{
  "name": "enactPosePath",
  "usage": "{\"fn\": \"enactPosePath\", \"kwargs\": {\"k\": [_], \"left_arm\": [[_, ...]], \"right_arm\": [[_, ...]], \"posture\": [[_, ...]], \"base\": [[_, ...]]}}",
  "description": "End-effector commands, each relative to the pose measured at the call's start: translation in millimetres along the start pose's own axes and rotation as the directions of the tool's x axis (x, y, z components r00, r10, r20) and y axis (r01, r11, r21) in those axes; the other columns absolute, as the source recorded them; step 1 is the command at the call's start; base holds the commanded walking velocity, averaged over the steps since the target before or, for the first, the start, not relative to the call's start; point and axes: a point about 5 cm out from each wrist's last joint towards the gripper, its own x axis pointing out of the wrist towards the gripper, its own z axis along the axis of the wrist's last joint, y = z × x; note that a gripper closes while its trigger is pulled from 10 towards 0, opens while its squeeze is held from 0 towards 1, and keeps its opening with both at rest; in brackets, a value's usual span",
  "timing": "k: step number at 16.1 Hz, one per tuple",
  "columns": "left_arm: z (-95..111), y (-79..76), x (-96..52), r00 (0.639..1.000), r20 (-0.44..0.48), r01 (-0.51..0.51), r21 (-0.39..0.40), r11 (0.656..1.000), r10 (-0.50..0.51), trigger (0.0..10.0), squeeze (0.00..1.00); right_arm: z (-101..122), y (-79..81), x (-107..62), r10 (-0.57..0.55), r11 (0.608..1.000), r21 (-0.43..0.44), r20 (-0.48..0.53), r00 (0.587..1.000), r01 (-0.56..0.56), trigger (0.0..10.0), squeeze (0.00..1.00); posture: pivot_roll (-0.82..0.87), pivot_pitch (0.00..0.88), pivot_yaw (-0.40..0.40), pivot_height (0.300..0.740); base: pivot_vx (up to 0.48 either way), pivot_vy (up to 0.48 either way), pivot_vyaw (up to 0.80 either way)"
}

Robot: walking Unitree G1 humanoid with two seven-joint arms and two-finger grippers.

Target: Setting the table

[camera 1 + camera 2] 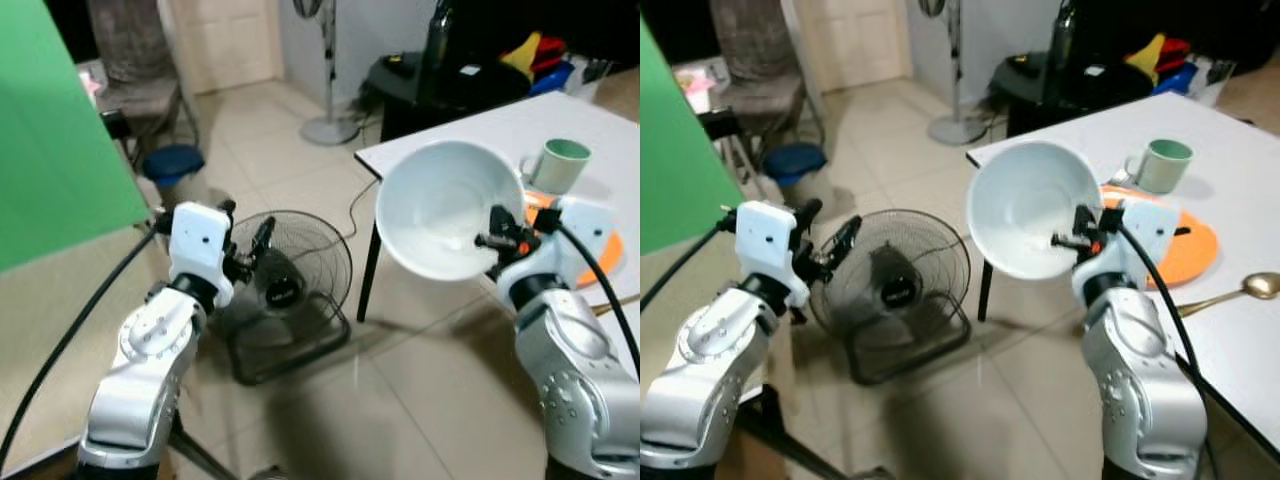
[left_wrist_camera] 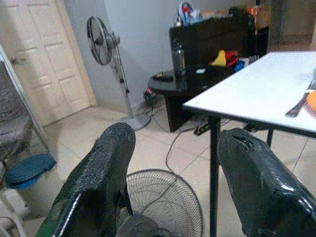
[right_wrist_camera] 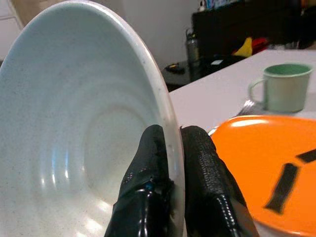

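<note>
Currently, left gripper (image 1: 262, 240): jaws standing apart, holding nothing, hovering over the floor fan (image 1: 290, 290).
Bowl (image 1: 1030, 208): white, tilting on edge, held in the air near the table's (image 1: 1230, 140) corner at 9 o'clock of the orange plate (image 1: 1195, 250).
Right gripper (image 3: 170, 148): jaws clamping the bowl's rim.
Mug (image 1: 1162, 165): green, sitting at 12 o'clock of the plate.
Spoon (image 1: 1240, 290): lying at 5 o'clock of the plate.

floor fan (image 1: 285, 290) | pedestal fan (image 2: 106, 47) | blue bin (image 1: 172, 163)

The tilted bowl (image 1: 448, 208) hides part of the orange plate (image 1: 606, 250); the spoon (image 1: 1240, 290) is partly cut off.
</note>
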Motion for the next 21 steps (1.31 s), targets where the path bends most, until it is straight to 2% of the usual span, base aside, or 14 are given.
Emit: {"fn": "enactPosePath", "kwargs": {"k": [1,8,12,18,21], "left_arm": [[2,-0.2,1.6,1.000,0.008,0.009,-0.008,1.000,-0.009,10.0,0.00],[2,-1.6,1.9,1.000,0.014,0.026,-0.014,1.000,-0.026,10.0,0.00],[1,-3.2,1.7,1.000,0.011,0.023,-0.028,0.999,-0.023,10.0,0.00],[-3,-4.6,-2.0,1.000,0.006,0.017,-0.042,0.999,-0.017,10.0,0.00],[-3,-4.7,-1.8,1.000,0.008,0.019,-0.041,0.999,-0.019,10.0,0.00]], "right_arm": [[11,4.5,0.4,0.028,1.000,0.005,0.044,0.999,-0.028,10.0,0.00],[22,2.2,5.2,0.017,0.998,0.056,0.063,0.998,-0.020,10.0,0.00],[27,-2.6,9.9,0.014,0.998,0.061,0.060,0.998,-0.017,10.0,0.00],[24,-12.7,15.5,-0.009,0.996,0.084,0.001,1.000,0.009,10.0,0.00],[23,-15.0,18.9,-0.023,0.997,0.067,-0.023,0.999,0.024,10.0,0.00]], "posture": [[0.14,0.000,0.024,0.727],[0.14,0.000,0.023,0.727],[0.13,0.000,0.020,0.727],[0.13,0.000,-0.001,0.727],[0.13,0.000,-0.004,0.727]], "base": [[0.334,0.000,-0.80],[0.327,0.000,-0.80],[0.343,0.000,0.00],[0.351,0.000,0.00],[0.351,0.000,-0.80]]}}
